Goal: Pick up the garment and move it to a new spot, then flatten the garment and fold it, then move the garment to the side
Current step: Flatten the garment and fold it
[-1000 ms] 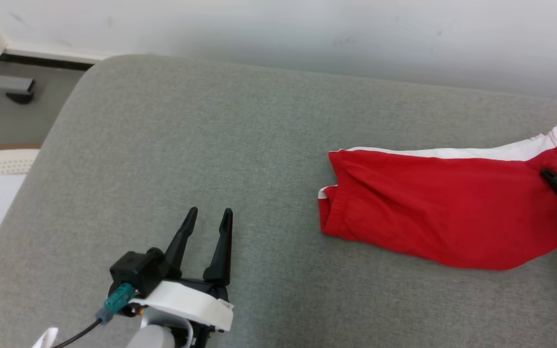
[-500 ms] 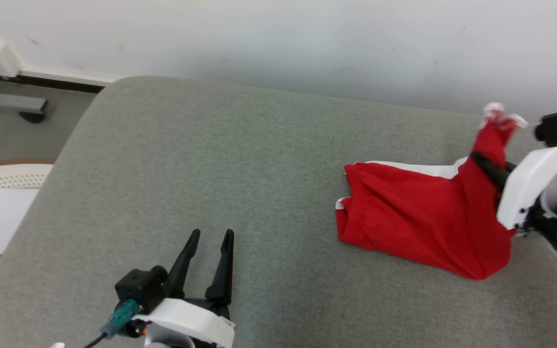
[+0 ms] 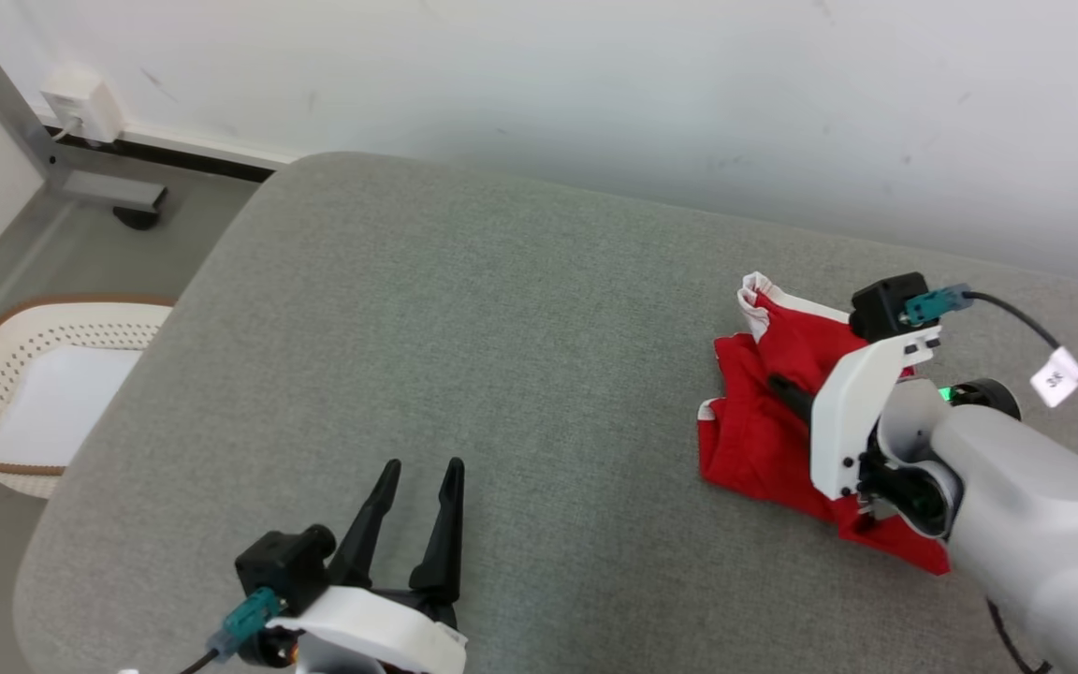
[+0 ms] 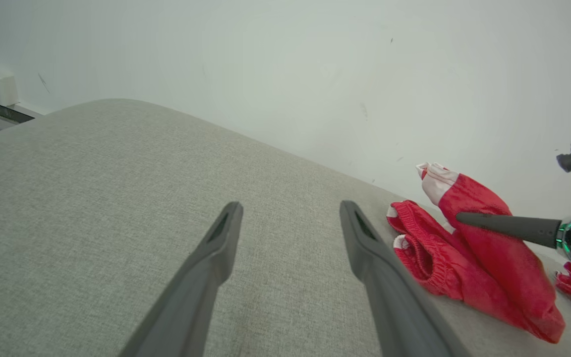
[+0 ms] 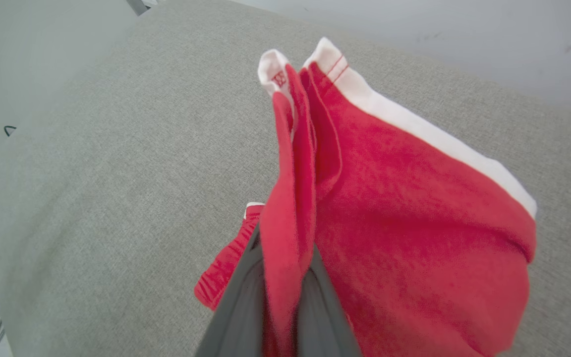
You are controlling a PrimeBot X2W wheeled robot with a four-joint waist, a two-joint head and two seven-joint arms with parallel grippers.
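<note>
Right jaws pinch the white-trimmed red fabric shorts, lifting one end off the grey fabric surface, probably to fold it over (left jaws spread, idle).

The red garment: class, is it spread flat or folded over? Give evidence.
Partly folded over: the right gripper pinches the garment, its white-trimmed end raised over the part lying on the cushion.

You are in a room that looks like a home, or a test room arranged as one. A wide grey upholstered cushion stands against a plain white wall. A white perforated laundry basket sits on the floor beside it. A red garment lies on the cushion.
</note>
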